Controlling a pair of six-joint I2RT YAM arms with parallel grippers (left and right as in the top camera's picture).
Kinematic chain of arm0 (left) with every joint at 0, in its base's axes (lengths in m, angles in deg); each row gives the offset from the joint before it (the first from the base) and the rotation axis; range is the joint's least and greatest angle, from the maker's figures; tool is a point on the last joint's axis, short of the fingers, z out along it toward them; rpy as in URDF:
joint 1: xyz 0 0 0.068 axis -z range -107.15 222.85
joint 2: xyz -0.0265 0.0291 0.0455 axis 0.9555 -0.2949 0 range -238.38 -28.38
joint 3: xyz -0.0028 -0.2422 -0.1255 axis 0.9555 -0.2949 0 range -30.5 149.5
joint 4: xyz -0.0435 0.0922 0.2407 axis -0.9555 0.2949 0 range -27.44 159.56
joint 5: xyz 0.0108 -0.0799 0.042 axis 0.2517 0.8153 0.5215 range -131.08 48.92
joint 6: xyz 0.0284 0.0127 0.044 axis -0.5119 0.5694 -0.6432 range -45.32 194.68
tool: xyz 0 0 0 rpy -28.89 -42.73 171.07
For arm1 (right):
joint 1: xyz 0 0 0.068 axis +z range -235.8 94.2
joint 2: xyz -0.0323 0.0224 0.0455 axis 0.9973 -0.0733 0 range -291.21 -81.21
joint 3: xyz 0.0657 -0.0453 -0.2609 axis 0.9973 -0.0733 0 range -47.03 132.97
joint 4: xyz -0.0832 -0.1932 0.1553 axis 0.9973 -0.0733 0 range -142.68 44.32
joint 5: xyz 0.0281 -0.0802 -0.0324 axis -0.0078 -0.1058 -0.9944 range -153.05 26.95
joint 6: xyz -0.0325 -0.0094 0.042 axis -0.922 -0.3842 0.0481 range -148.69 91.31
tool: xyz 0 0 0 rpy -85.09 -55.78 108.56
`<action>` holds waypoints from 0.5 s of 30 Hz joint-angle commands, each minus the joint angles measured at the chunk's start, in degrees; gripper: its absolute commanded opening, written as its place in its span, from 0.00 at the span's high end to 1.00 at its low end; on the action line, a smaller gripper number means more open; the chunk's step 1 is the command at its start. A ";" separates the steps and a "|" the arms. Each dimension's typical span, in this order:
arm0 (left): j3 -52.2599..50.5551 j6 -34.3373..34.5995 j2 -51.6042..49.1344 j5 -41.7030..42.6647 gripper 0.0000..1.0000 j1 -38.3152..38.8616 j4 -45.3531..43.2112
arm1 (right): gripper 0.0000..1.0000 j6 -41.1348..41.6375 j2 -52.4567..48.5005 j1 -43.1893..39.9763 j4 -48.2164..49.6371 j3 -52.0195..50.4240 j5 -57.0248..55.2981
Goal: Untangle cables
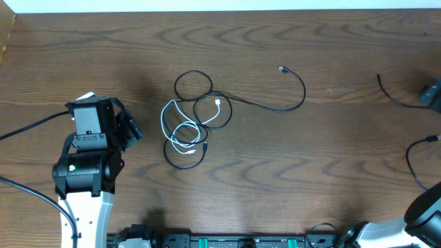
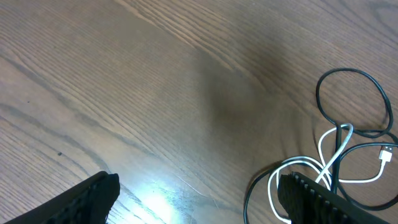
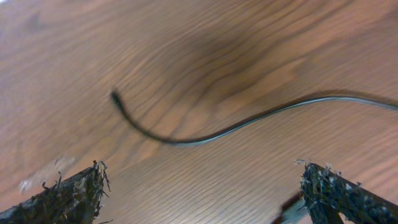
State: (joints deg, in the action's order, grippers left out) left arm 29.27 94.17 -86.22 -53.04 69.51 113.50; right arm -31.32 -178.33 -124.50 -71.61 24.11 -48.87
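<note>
A white cable (image 1: 167, 110) and a black cable (image 1: 304, 93) lie looped through each other at the table's middle; the black one trails right to a small plug (image 1: 281, 69). My left gripper (image 1: 129, 127) sits just left of the tangle. In the left wrist view it (image 2: 199, 199) is open over bare wood, with the black loop (image 2: 348, 70) and white cord (image 2: 341, 146) by its right finger (image 2: 314, 196). A separate black cable (image 1: 389, 95) lies at the far right. My right gripper (image 3: 202, 186) hangs open above that cable (image 3: 186, 142), holding nothing.
The right gripper (image 1: 432, 94) shows only as a dark blur at the table's right edge. A thin black cable with a plug curves near the right arm. The left arm's wire (image 1: 27, 124) runs off the left edge.
</note>
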 commanded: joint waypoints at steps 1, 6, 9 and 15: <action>0.20 0.26 0.24 -0.55 0.14 -0.35 0.00 | 0.01 -1.77 -0.98 3.21 -2.05 0.31 -2.27; 0.20 0.26 0.24 -0.55 0.14 -0.35 0.00 | 0.01 -1.73 -3.72 5.29 -7.17 0.31 -7.45; 0.20 0.26 0.24 -0.55 0.14 -0.35 0.00 | 0.01 -1.75 -6.60 5.46 -10.62 0.31 -11.58; 0.20 0.26 0.24 -0.55 0.14 -0.35 0.00 | 0.03 -0.70 -11.21 5.40 -16.76 0.31 -13.90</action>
State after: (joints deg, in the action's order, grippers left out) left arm 29.27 94.17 -86.22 -53.04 69.49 113.50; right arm -32.31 -187.86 -119.47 -86.91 24.15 -59.76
